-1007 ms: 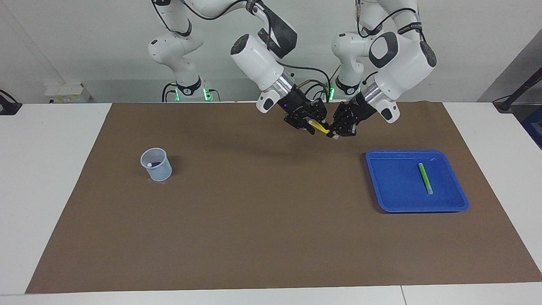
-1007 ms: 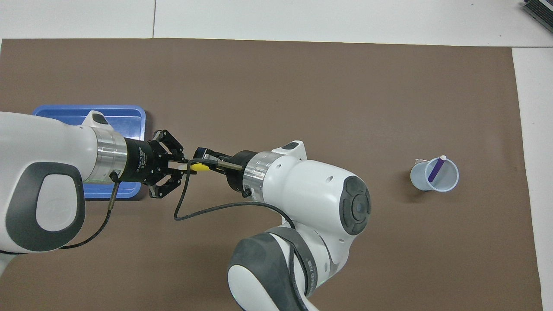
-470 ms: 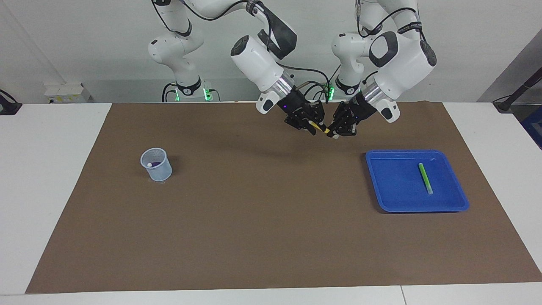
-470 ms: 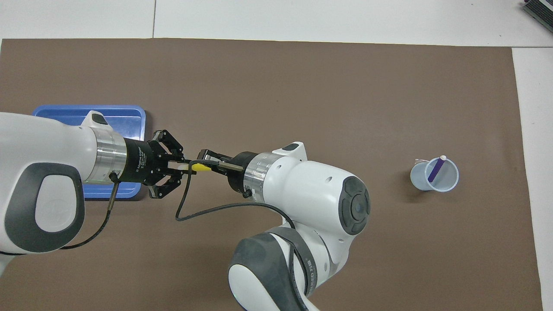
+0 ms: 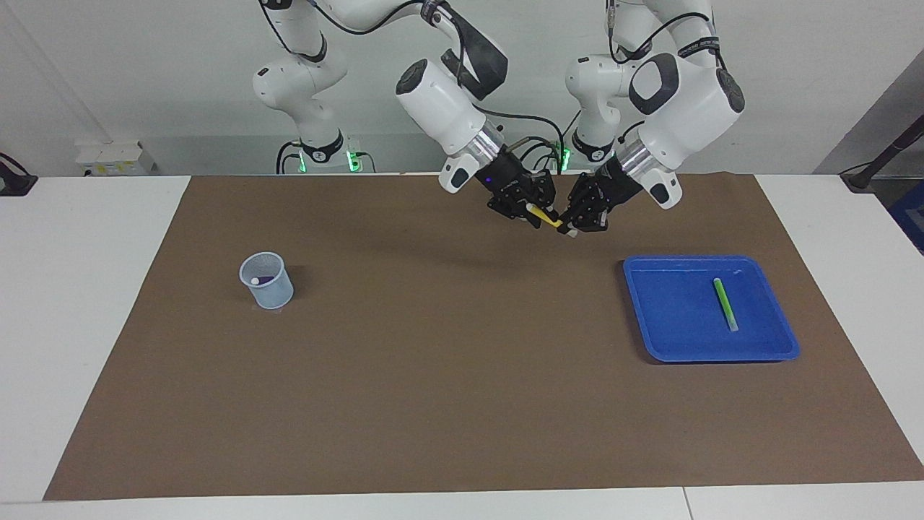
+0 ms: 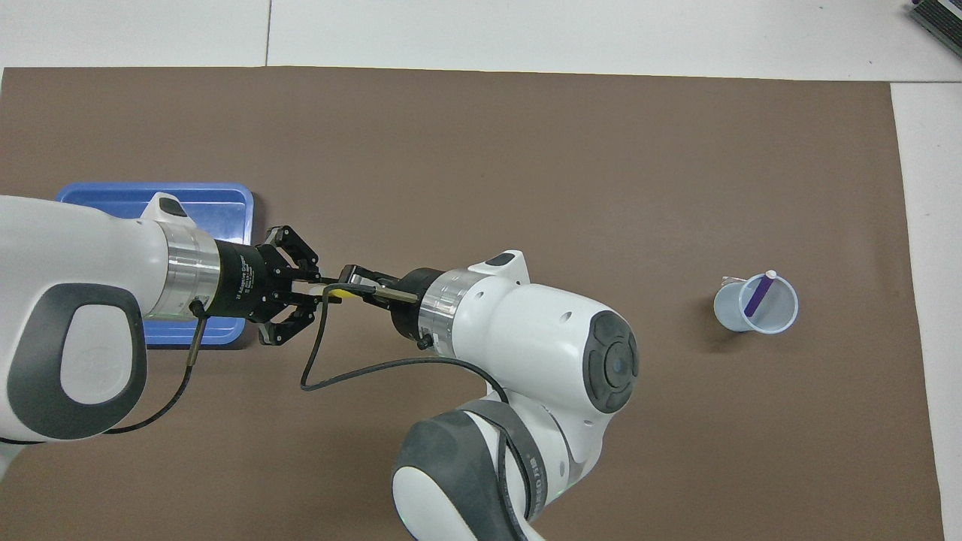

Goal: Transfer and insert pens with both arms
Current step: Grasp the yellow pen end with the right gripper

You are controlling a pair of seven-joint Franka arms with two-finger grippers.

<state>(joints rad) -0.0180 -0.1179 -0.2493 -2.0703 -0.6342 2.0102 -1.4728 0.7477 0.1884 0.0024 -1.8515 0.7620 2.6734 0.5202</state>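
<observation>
Yellow slim plastic marker pen (image 5: 546, 219) bridges both tools in mid-air over the brown-matted worktop (image 5: 462, 404), a handover pose. Left tool (image 5: 577, 222) clamps its pale cap end; right tool (image 5: 535, 214) meets the other end, grip unclear. Green pen (image 5: 725, 303) waits in blue tray (image 5: 650, 339); purple pen (image 6: 756, 294) stands in translucent cup (image 6: 782, 324)

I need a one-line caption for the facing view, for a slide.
Mid-air handover: left gripper and right gripper both at the yellow pen; green pen waits in the blue tray.
</observation>
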